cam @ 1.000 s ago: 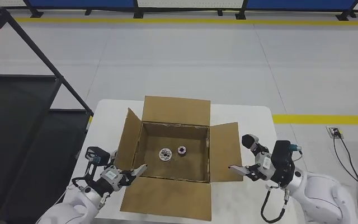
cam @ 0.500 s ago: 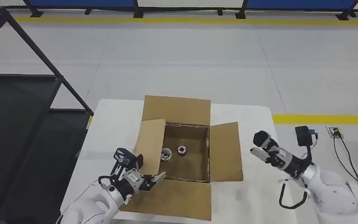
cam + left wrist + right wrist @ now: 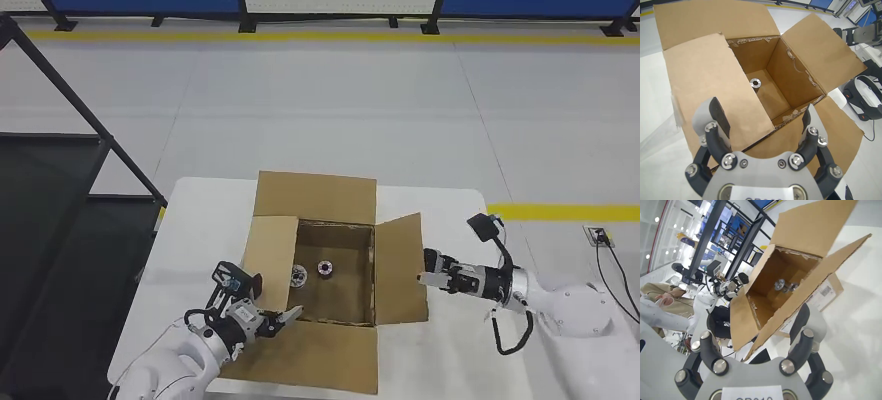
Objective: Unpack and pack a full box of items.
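Note:
An open cardboard box (image 3: 315,195) stands mid-table with two small metal parts (image 3: 325,267) on its floor; one ring (image 3: 755,83) shows past the left flap. That left flap (image 3: 270,262) leans up and inward over the opening. My left gripper (image 3: 272,318) (image 3: 763,117) is open at the box's front left corner, its fingers (image 3: 719,113) over the flap. The right flap (image 3: 400,268) is raised and tilted. My right gripper (image 3: 425,280) (image 3: 761,328) is open at that flap's outer edge, with the cardboard crossing between its fingers. The metal parts (image 3: 779,284) lie beyond.
The white table (image 3: 200,230) has bare room on both sides of the box. A black frame (image 3: 60,250) stands off the table's left side. The front flap (image 3: 300,352) lies flat toward me. A black and white device (image 3: 863,98) sits beyond the right flap.
My left gripper moved in toward the box and the left flap swung up and inward. My right arm reached over to the right flap, which lifted from flat.

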Controlling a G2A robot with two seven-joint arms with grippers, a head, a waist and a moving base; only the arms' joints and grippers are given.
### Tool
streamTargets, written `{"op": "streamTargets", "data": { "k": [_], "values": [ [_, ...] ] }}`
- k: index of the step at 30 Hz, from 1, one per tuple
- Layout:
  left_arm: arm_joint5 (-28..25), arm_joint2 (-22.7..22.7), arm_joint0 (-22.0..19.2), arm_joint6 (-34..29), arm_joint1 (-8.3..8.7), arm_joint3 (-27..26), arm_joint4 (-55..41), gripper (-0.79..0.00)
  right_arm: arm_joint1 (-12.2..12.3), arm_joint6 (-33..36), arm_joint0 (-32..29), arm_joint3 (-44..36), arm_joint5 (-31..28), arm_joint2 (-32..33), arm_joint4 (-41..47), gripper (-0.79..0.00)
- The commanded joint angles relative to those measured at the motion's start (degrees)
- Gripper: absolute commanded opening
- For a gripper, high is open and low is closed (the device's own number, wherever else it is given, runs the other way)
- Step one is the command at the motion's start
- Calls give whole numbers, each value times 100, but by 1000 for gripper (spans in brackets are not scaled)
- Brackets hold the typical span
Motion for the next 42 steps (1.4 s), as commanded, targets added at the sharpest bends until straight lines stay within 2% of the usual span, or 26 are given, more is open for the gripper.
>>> {"op": "streamTargets", "data": {
  "k": [1, 5, 11, 19, 22, 28, 42],
  "values": [
    [1, 4, 5, 20, 11, 3, -7, 0, 3, 89, 54, -70, -118, -60, 245, 0],
    [12, -4, 17, 54, 31, -11, -41, 0, -2, 115, 160, -248, -196, -230, 557, 0],
    [20, -43, 47, 121, 63, 7, -91, 0, -89, 9, 655, -185, -51, -902, 521, 0],
    [62, -217, 115, 232, 108, 51, -278, 0, -300, -312, 1496, 613, 105, -1874, 463, 0],
    [263, -333, 144, 418, 108, 91, -577, 0, -394, -390, 1770, 970, 125, -2213, 476, 0],
    [445, -468, 64, 322, 132, 157, -917, 0, -555, -566, 2134, 1504, 41, -2687, 472, 0],
    [1150, -112, -404, 451, 110, 558, -1220, 0, -791, -982, 2461, 2234, -236, -3232, 218, 0]
  ]
}}
